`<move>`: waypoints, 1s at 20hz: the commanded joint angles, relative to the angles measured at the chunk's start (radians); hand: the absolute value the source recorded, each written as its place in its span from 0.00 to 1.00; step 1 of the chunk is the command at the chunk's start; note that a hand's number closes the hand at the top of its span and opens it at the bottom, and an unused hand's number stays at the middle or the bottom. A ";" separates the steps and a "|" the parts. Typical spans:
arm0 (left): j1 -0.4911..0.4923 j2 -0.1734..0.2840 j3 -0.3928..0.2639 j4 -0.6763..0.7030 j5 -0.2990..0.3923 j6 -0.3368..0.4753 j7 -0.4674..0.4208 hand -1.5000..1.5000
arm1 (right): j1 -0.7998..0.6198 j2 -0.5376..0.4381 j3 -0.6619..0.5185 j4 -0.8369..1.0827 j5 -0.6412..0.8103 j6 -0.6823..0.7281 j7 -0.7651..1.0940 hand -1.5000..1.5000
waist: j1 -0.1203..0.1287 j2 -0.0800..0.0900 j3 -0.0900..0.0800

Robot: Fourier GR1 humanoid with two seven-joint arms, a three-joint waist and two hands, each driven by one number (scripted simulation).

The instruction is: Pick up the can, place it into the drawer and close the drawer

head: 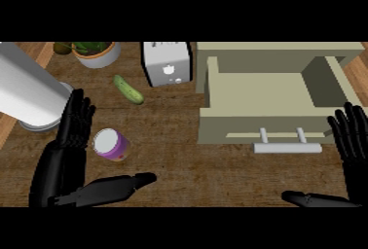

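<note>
A purple can with a white lid stands upright on the wooden counter at the lower left. My left hand is open beside it, fingers straight along its left side, thumb stretched out below it, apart from the can. The beige drawer stands open at the upper right, its inside bare, a white bar handle on its front. My right hand is open at the right edge, fingers up, just right of the drawer front.
A green cucumber lies above the can. A white toaster stands left of the drawer. A potted plant sits at the back left. A large white cylinder leans at the far left.
</note>
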 commanded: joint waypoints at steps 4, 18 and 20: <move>0.022 0.012 0.046 -0.038 0.023 0.013 0.057 0.00 | 0.104 -0.006 -0.048 -0.011 -0.049 0.073 -0.097 0.00 | 0.000 0.000 0.000; 0.025 -0.001 0.099 0.184 0.106 0.016 -0.153 0.00 | 0.104 0.019 -0.078 -0.047 -0.040 0.103 -0.059 0.00 | 0.000 0.000 -0.001; 0.052 -0.002 0.123 0.265 0.133 0.011 -0.266 0.00 | 0.050 0.006 -0.091 0.005 -0.031 0.098 -0.057 0.00 | 0.001 0.001 -0.001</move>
